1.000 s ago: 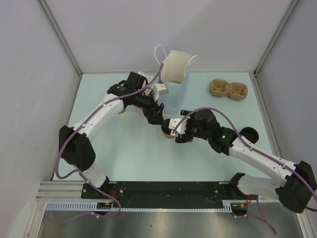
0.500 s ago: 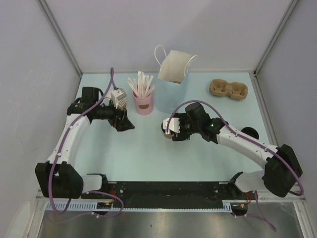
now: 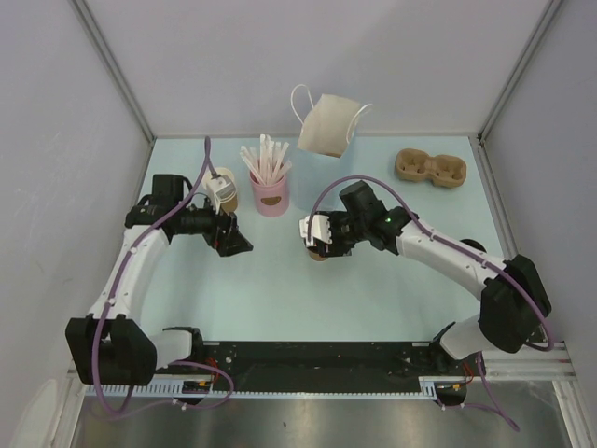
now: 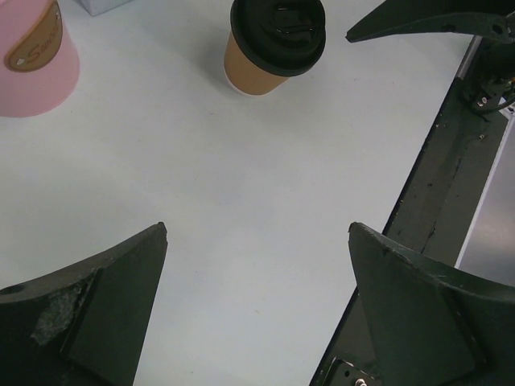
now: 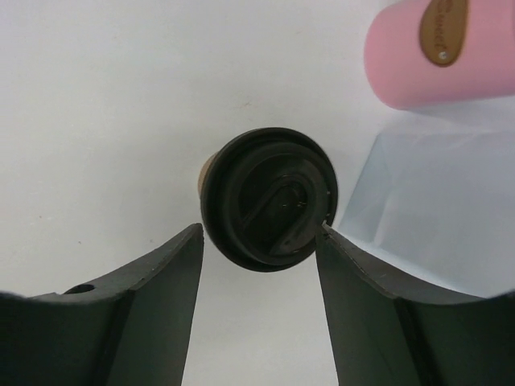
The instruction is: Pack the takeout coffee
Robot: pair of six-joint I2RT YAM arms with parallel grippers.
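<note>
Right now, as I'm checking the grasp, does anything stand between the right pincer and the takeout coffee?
Nothing visible. The right pincer straddles the takeout coffee, a finger either side of it; the pink cup stands aside.

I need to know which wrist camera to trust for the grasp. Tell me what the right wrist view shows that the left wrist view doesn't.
Only the right wrist view: the right gripper straddling the takeout coffee from above, one finger at the lid's edge and a slim gap beside the other. Only the left wrist view: the coffee's brown wall seen side-on, the left gripper wide open and holding nothing, and a black rail along the right. Both: the black-lidded coffee and the pink cup.
</note>
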